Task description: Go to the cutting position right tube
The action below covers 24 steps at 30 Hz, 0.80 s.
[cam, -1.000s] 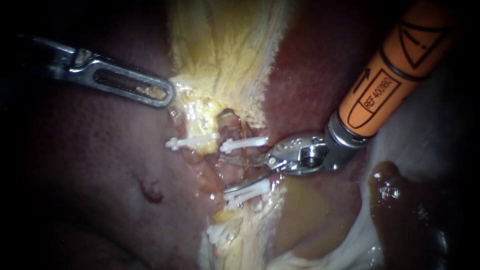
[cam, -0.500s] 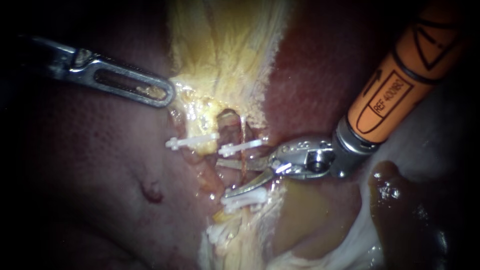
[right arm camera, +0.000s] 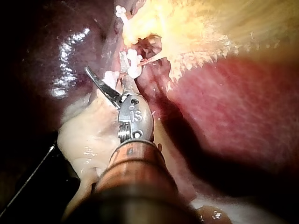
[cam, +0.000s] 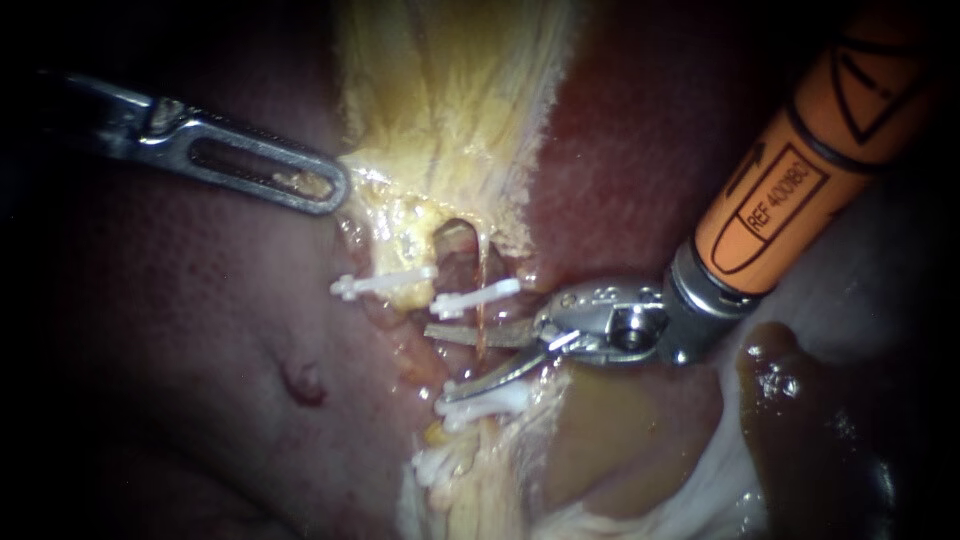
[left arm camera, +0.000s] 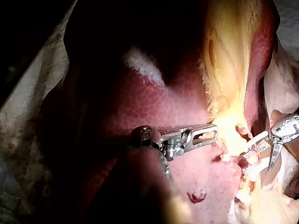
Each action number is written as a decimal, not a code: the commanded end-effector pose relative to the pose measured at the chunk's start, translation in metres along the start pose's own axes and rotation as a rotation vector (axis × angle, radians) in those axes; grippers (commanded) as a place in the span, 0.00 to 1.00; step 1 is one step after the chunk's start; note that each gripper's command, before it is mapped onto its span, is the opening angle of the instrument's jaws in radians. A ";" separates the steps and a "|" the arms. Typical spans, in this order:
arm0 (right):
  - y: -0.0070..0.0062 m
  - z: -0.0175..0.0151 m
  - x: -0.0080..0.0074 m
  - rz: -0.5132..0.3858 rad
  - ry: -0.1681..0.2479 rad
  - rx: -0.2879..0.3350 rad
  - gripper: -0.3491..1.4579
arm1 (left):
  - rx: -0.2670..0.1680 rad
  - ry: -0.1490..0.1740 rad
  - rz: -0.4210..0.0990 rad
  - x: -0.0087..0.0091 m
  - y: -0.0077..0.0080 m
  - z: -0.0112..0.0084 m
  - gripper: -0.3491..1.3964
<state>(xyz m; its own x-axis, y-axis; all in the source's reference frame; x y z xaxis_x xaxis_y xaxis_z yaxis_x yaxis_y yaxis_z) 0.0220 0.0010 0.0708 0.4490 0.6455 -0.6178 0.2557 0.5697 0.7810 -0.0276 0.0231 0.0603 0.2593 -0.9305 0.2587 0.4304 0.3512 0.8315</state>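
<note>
Two instruments. Left instrument [cam: 325, 188]: steel, with long slotted jaws pressed together and clamped on the rim of yellow tissue [cam: 450, 110], fibrous and frayed. Right instrument [cam: 438, 362]: orange sleeve [cam: 790, 170] with black printing, steel wrist, two slim curved blades spread apart, gripping nothing. Right tube [cam: 479, 300]: one thin tan strand, crossing the upper blade and running on into the gap between the blades. White plastic clips [cam: 475, 297]: two just above the blades, one of them on the right tube close beside the upper blade. More bunched against the lower blade and beyond it, too crowded to count. Liver [cam: 200, 330] on both sides of the jaws, dark red, finely pebbled, glossy.
</note>
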 end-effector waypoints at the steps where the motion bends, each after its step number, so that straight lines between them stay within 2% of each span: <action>1: 0.0000 0.0000 0.0000 0.000 0.001 0.000 0.93 | 0.000 0.000 0.000 0.0000 0.0000 0.0000 0.00; 16: 0.0000 0.0005 0.0003 0.027 0.066 0.027 0.94 | 0.000 0.000 0.000 0.0000 0.0001 0.0000 0.00; 24: -0.0005 0.0007 0.0003 0.036 0.081 0.051 0.95 | 0.000 0.000 0.000 0.0000 0.0001 0.0000 0.00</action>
<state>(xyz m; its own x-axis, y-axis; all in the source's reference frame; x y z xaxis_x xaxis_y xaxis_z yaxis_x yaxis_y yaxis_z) 0.0226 0.0005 0.0703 0.3884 0.7069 -0.5911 0.2859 0.5174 0.8066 -0.0276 0.0232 0.0604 0.2593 -0.9304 0.2592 0.4303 0.3515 0.8315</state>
